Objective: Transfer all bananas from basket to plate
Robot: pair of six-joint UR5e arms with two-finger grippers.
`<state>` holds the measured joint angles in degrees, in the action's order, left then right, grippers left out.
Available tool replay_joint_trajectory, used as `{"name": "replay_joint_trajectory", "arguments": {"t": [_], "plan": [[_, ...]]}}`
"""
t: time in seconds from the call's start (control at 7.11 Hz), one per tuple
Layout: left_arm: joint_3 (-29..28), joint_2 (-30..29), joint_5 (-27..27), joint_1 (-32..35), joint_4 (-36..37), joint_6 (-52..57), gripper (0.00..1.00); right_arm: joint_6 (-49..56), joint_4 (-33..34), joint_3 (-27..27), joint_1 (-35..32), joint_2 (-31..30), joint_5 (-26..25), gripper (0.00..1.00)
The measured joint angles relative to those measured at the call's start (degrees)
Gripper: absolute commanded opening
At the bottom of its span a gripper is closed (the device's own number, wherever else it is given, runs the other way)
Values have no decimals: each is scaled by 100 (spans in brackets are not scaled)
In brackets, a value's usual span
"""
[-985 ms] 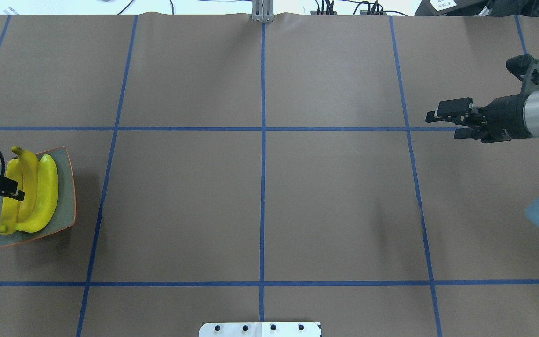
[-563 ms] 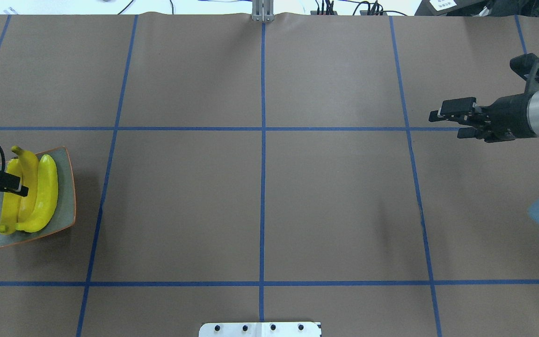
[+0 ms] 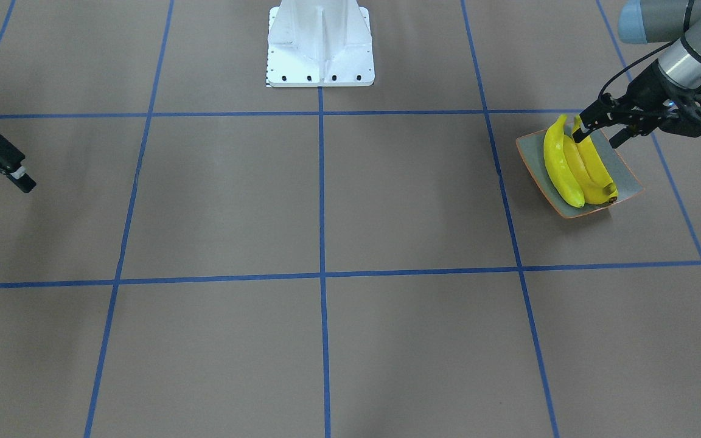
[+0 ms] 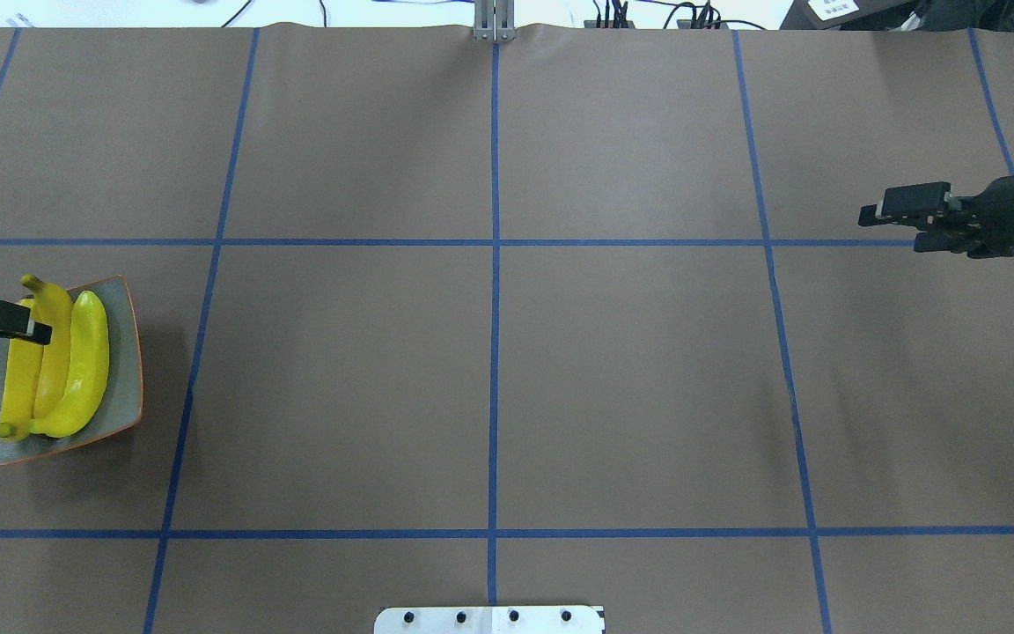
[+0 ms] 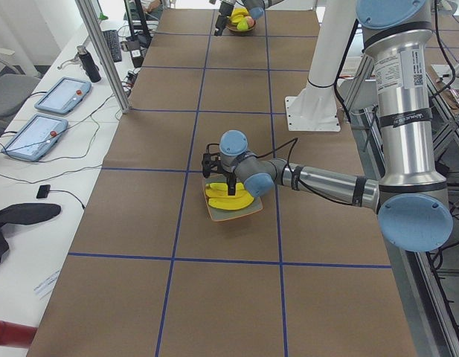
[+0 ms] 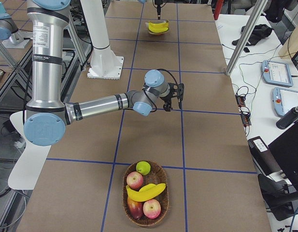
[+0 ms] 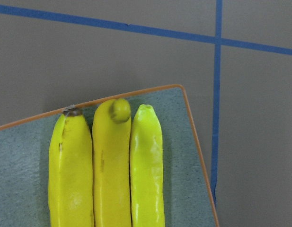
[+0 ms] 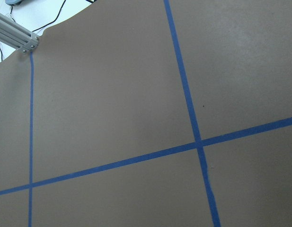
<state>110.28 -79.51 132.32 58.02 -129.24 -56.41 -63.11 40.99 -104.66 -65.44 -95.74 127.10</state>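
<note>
Left gripper [image 3: 597,135] has drawn back, fingers apart, empty. Three bananas [image 4: 84,352] lie side by side on the plate [image 4: 124,352], lengthwise away from the robot. The right-end camera shows a fourth banana [image 6: 146,191] in the basket [image 6: 164,200]. Right gripper [image 4: 890,231] is spread and empty.

Three bananas [image 4: 58,365] sit side by side on the plate [image 4: 126,352] at the far left, and the left gripper [image 4: 36,333] hangs over their far part. Right gripper [image 4: 890,229] is way off at the right edge.
</note>
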Motion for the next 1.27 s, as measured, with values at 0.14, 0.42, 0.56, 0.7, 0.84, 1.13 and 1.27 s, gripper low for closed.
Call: {"name": "replay_joint_trajectory", "arguments": {"t": [0.14, 0.42, 0.56, 0.7, 0.84, 1.13, 1.27], "plan": [[61, -5, -142, -12, 2, 12, 99, 745, 6, 255, -488, -152, 299, 100], [114, -22, -284, -14, 4, 53, 99, 2290, 20, 883, -1414, -404, 703, 100], [120, -39, -303, -19, 4, 57, 99, 3002, 55, 1122, -1755, -563, 756, 100], [123, -62, -309, -26, 4, 57, 99, 3722, 121, 1368, -2060, -731, 750, 100], [125, -77, -311, -29, 4, 52, 99, 4432, 170, 1605, -2310, -908, 679, 100], [131, -97, -312, -28, 4, 20, 99, 5406, 205, 1844, -2551, -1375, 248, 100], [131, -103, -312, -27, 4, 12, 99, 5663, 212, 1987, -2576, -1521, 105, 100]]}}
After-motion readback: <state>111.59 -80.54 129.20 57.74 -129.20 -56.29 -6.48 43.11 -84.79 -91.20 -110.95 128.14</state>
